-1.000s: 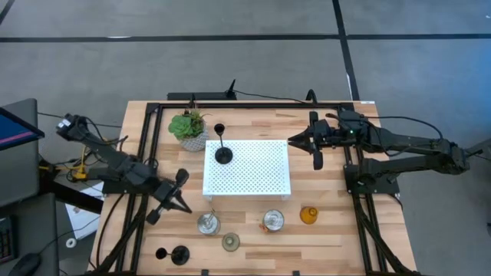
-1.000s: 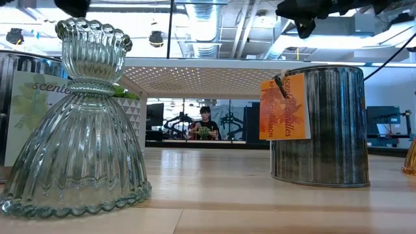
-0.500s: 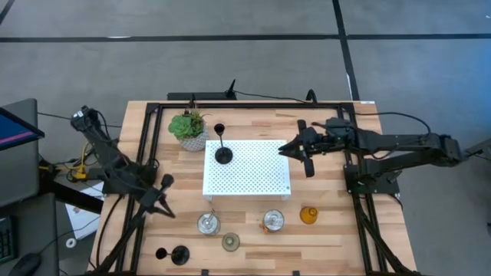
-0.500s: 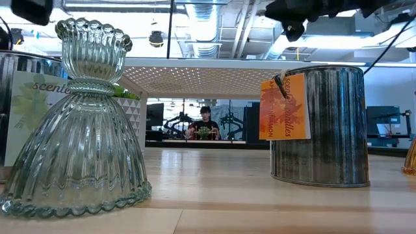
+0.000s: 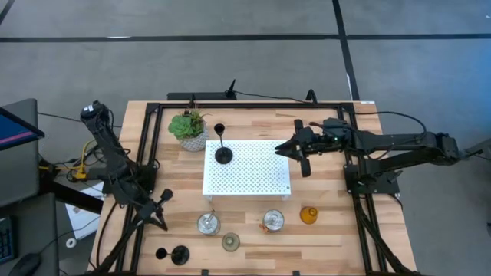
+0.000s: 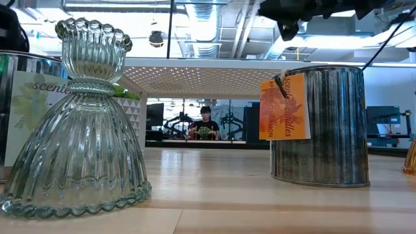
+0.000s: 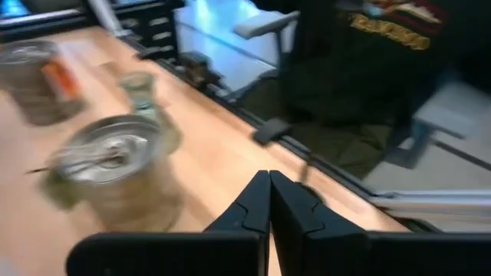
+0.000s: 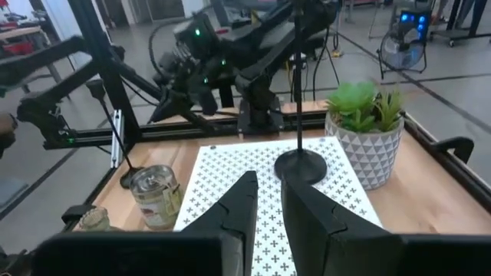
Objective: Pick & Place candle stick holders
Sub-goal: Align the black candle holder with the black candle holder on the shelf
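One black thin-stemmed holder stands by its round base on the white perforated platform; it also shows in the right wrist view. Another black holder is at the near left. Two silvery cups, a pale green holder and an amber one stand on the table near the front. My right gripper hovers over the platform's right part, open by a narrow gap and empty. My left gripper is shut and empty at the table's left edge.
A green potted plant stands at the platform's far left corner. A black frame runs along the table's edges. In the low view the pale green holder and a labelled cup fill the foreground. A person sits in the room behind.
My left gripper has drawn back toward the table's left and near edges as its arm folded. My right gripper has gone toward the table's left, from beside the platform to over its right part. No holder has moved.
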### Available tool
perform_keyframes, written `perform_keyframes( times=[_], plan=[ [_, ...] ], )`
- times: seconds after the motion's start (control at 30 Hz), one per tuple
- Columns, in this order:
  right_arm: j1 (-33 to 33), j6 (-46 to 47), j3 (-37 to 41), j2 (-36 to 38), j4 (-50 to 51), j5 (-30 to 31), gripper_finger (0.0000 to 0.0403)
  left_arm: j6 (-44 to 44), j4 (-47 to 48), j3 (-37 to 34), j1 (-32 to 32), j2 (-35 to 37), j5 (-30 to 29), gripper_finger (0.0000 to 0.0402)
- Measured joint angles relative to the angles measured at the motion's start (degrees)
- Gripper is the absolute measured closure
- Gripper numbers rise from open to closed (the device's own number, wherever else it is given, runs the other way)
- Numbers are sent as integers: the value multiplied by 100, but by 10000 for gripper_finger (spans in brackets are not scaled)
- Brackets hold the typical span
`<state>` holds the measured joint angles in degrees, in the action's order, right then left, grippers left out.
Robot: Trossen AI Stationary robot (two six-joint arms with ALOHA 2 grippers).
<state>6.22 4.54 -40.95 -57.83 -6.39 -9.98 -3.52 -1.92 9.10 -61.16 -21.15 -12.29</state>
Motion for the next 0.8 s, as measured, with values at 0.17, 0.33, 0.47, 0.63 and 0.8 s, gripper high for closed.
perform_keyframes(
  times=[0.17, 0.33, 0.47, 0.63, 0.8],
  plan=[
    [0, 2, 0, 123, -5, 0, 349, 358, -914, -463, -193, -74, 61, 398],
    [2, 2, 0, 132, -4, 0, 349, 722, -1729, -710, -181, -402, 58, 397],
    [2, 4, 0, 132, -2, 0, 349, 755, -2040, -714, -180, -708, 47, 379],
    [2, 63, 0, 132, -9, 0, 349, 738, -2480, -714, -179, -1245, 21, 342],
    [4, 304, 0, 132, -7, 0, 349, 716, -3206, -714, -177, -1908, 19, 299]
  ],
)
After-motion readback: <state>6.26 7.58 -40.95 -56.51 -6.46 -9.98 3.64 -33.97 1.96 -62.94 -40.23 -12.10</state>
